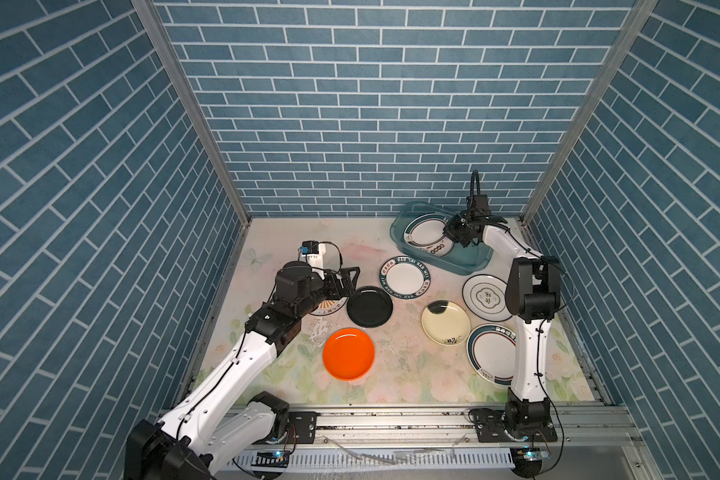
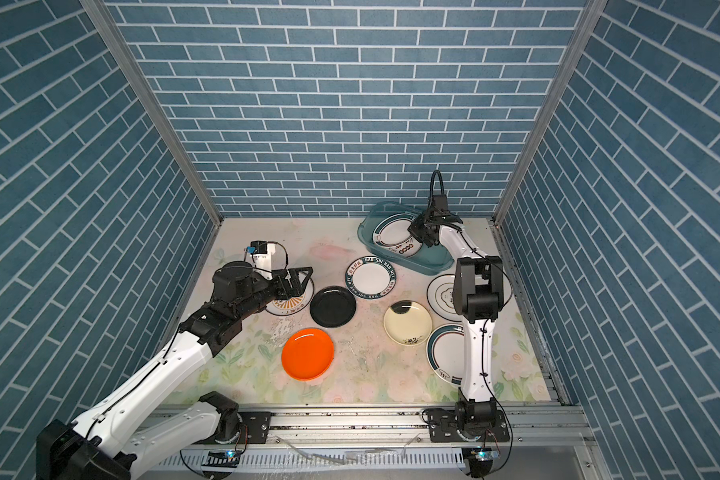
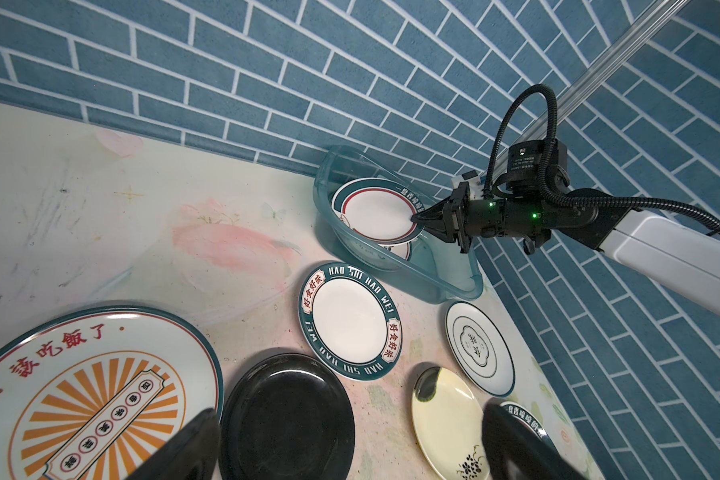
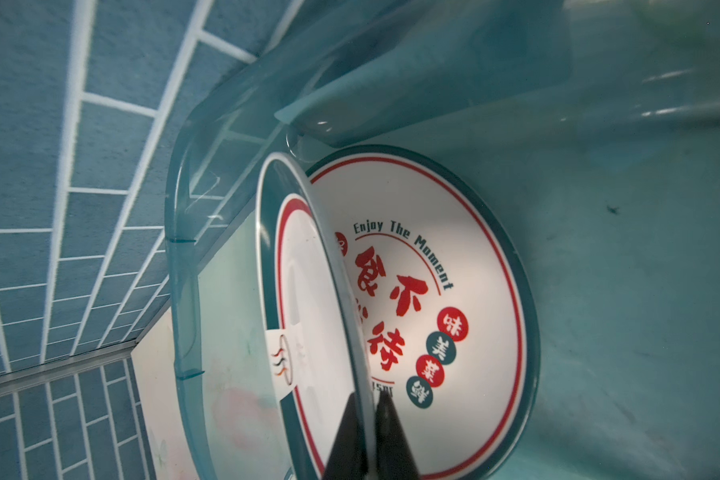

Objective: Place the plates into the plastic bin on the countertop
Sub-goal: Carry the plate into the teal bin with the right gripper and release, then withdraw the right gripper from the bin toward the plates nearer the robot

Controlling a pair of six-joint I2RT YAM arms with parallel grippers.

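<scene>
Jaws, right arm [image 1: 531, 365]: one finger on each side of the rim of a teal-rimmed plate [image 4: 300, 266], down inside the plastic bin [image 4: 177, 266]. Pinching or only loose around it, cannot tell. Jaws, left arm [image 1: 242, 365]: wide apart, empty, hovering over the sunburst plate [image 3: 92, 399] at the left of the table [image 1: 275, 245].

Bin sits far right on the table, skewed to the walls. Teal-rimmed plate is tilted in its far-left end, gripped edge high, above the "Enjoy The Moment" plate [image 4: 454, 257], which lies flat on the bin floor. Whether the low edge touches anything is hidden. Seven more plates lie out on the table.

Likely trouble:
- Let go at this tilt, the high edge probably drops onto the flat plate: clatter, maybe a chip.
- The plate may lodge slanted against the bin wall and take room the other seven need.
- Backing out before the fingers clear the rim could drag the plate up the wall, or shove the light bin along the table.
- The near-right half of the bin is bare; piling everything at one end risks a leaning stack
</scene>
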